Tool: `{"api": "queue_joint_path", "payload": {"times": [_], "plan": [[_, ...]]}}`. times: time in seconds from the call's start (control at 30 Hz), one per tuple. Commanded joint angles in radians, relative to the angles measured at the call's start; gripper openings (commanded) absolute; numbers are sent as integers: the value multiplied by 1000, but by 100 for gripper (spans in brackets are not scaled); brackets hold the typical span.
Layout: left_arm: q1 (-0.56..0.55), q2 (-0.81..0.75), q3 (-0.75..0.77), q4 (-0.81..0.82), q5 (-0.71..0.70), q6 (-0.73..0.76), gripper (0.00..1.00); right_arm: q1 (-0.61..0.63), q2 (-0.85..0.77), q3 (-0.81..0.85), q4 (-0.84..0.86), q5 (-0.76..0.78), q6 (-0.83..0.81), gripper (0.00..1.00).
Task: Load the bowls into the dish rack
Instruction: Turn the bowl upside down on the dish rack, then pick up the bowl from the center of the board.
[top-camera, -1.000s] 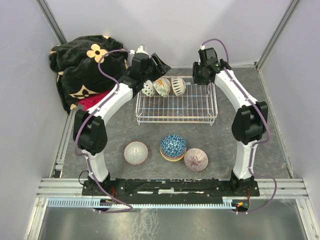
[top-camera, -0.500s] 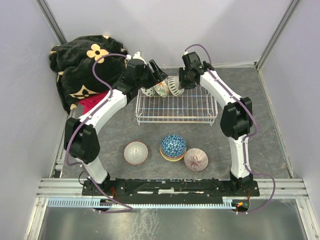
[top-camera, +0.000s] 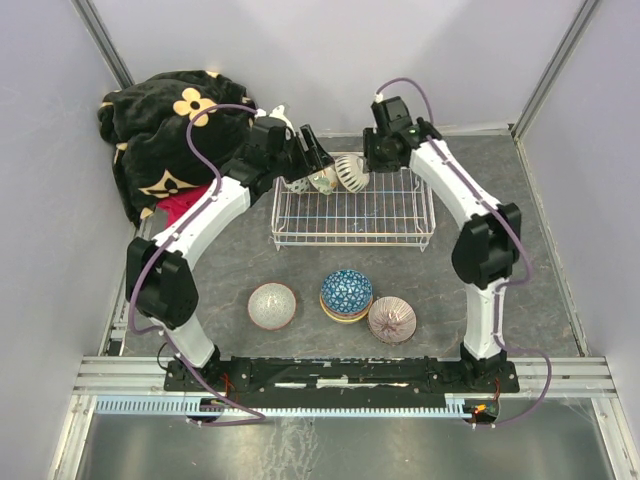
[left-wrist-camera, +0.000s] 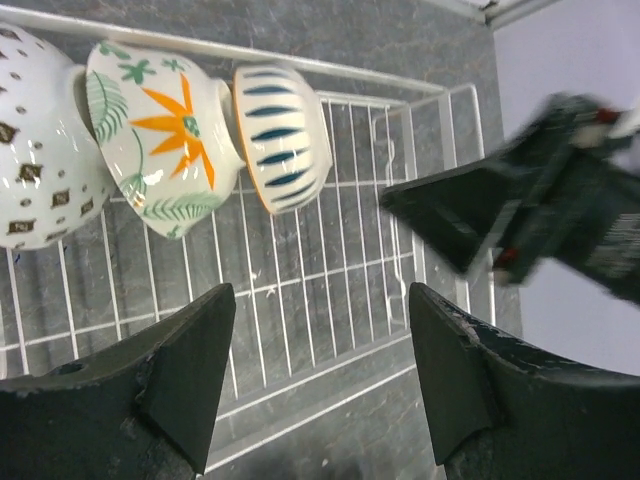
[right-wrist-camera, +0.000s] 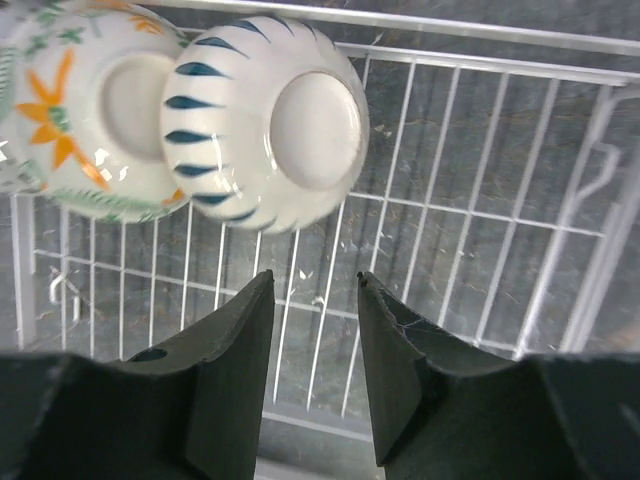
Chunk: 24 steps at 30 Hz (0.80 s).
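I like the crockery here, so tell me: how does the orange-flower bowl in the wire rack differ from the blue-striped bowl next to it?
The orange-flower bowl carries an orange bloom and green leaves; the blue-striped bowl has only dark blue dashes. The orange-flower bowl sits mid-row, while the blue-striped bowl sits at the end, overlapping it in the right wrist view. Both are white and tipped on edge in the dish rack.

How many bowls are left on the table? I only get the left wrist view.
Observer: At least four, in front of the rack: a pink bowl, a blue bowl stacked on another, and a purple-white bowl.
Operator: Is the right gripper holding anything?
Observer: No. The right gripper is empty, jaws apart, close to the striped bowl.
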Motion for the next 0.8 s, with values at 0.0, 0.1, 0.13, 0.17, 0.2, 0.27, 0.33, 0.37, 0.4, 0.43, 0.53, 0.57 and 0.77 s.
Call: {"api": "queue_joint_path", "payload": {"times": [0.0,0.1,0.13,0.17,0.2,0.27,0.33,0.37,0.4,0.43,0.53,0.57,0.77], "plan": [[-51,-93,63,-132,44,139,76,-25,-280,-52,8,68,-39,48],[-111,-143,55,-243,28,195,77,-46,-396,-145,3,72,-45,51],[-135,-166,48,-283,17,212,77,-51,-435,-181,1,75,-50,52],[-164,-190,34,-319,-10,227,76,-55,-472,-236,0,81,-55,52],[-193,-214,16,-354,-28,240,76,-58,-513,-280,0,85,-61,52],[-253,-270,-35,-412,-53,249,76,-66,-589,-368,-1,86,-70,53],[-318,-326,-94,-443,-66,231,76,-71,-662,-448,-3,88,-79,53],[-351,-345,-116,-462,-70,221,76,-72,-699,-486,-5,91,-84,53],[-394,-359,-134,-478,-79,207,75,-72,-730,-519,-6,92,-85,53],[-437,-368,-152,-488,-89,196,75,-73,-758,-551,-8,91,-84,54],[-563,-372,-218,-495,-114,152,74,-73,-825,-622,-14,70,-74,54],[-596,-367,-234,-484,-116,134,73,-73,-845,-638,-16,64,-73,54],[-746,-256,-215,-456,-158,100,72,-75,-895,-717,-19,55,-59,54]]}}
